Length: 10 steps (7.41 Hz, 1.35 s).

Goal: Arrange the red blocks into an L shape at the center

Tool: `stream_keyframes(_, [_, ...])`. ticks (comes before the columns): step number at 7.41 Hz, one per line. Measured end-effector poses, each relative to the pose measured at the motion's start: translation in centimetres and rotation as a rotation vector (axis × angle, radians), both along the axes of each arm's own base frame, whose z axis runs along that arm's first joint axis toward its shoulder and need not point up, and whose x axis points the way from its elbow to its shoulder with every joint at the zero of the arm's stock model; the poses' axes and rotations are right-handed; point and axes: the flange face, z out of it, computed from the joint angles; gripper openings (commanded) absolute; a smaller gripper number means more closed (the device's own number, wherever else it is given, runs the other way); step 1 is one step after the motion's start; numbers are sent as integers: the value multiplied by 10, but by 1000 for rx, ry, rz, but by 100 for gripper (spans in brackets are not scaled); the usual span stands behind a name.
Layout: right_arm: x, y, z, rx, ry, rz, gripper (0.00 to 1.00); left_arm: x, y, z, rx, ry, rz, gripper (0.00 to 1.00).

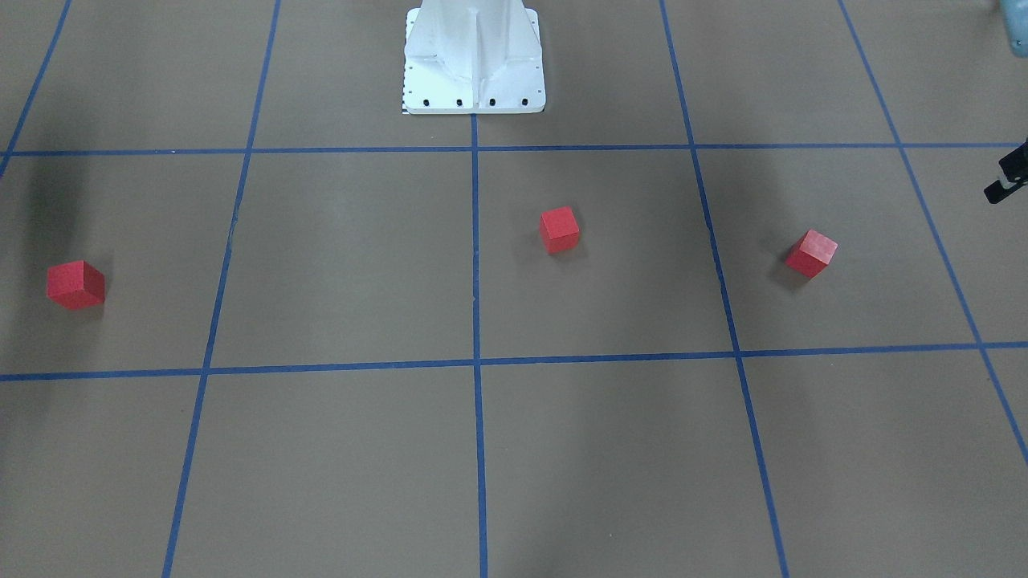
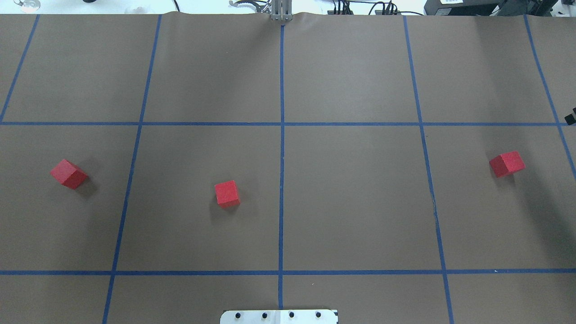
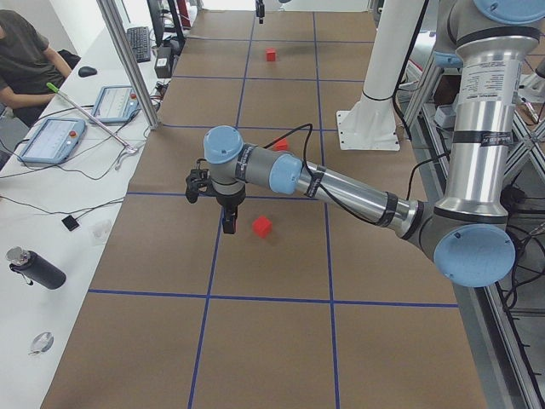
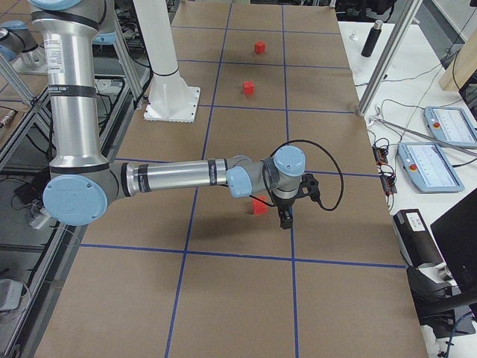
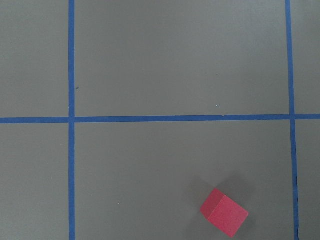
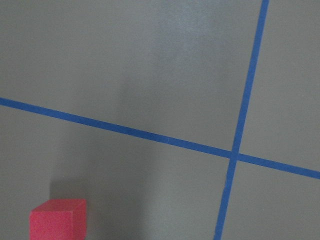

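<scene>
Currently the left tool is hanging fingers-down over the brown counter, at the end of the near arm in the left side view. Only a black sliver of it is showing at the front-facing view's edge, so I cannot tell how far its jaws are parted. Near it, but apart from it, the left red block is lying askew to the grid in an outer square.

The right tool is likewise pointing down above the counter, and its opening cannot be told either. The right red block is sitting just beside it, untouched, in the opposite outer square.

All three cubes are resting on the counter, with neither tool gripping one. The middle red block is lying in the square on the robot's left of the central blue tape line, near the line without touching it. It is the only cube close to the center; the other two are lying well apart from it. The white pedestal is standing on that line at the robot's side.
</scene>
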Motion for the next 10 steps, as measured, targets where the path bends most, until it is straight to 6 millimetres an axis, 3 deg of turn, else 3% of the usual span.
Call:
stream_keyframes(2, [-49,16,0,46,-8,-86,100,0,1,0,-1,2,1,100])
stream_keyframes(6, [-117,38,8,-49,41,-85,99,0,5,0,-2,3,1,100])
stream_keyframes(10, [-136,39,11,-66,59,-92,99,0,4,0,-1,1,1,100])
